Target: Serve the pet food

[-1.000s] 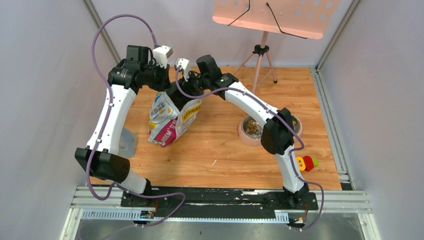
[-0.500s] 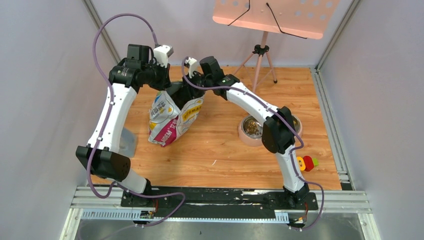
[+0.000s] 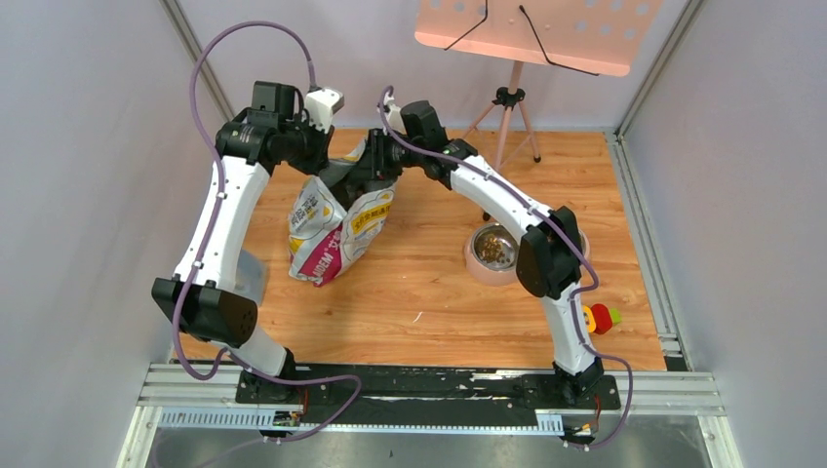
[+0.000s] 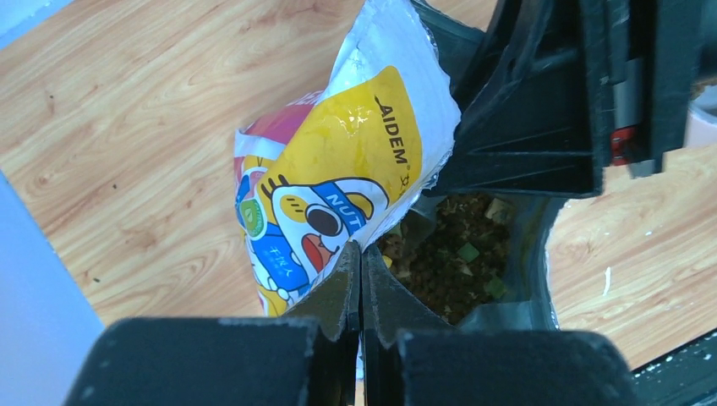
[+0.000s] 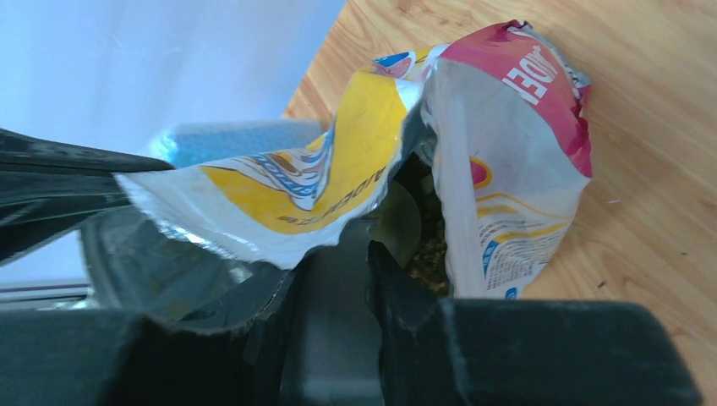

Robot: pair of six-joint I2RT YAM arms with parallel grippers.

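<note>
The white, yellow and magenta bag stands on the wooden floor with its top open. My left gripper is shut on the bag's near rim. Brown pet food shows inside the bag, and also in the right wrist view. My right gripper reaches into the bag's mouth from the other side. Its jaws stand narrowly apart with a grey translucent piece filling the gap, apparently the clear scoop's handle. A metal bowl to the right holds some pet food.
A tripod stand with a pink tray stands at the back. A red, yellow and green toy lies at the right near my right arm's base. A pale container sits by my left arm. Walls close in both sides.
My right wrist has turned, with its gripper staying at the bag's mouth. The bag's top has stayed about where it was. My left gripper has shifted slightly back.
</note>
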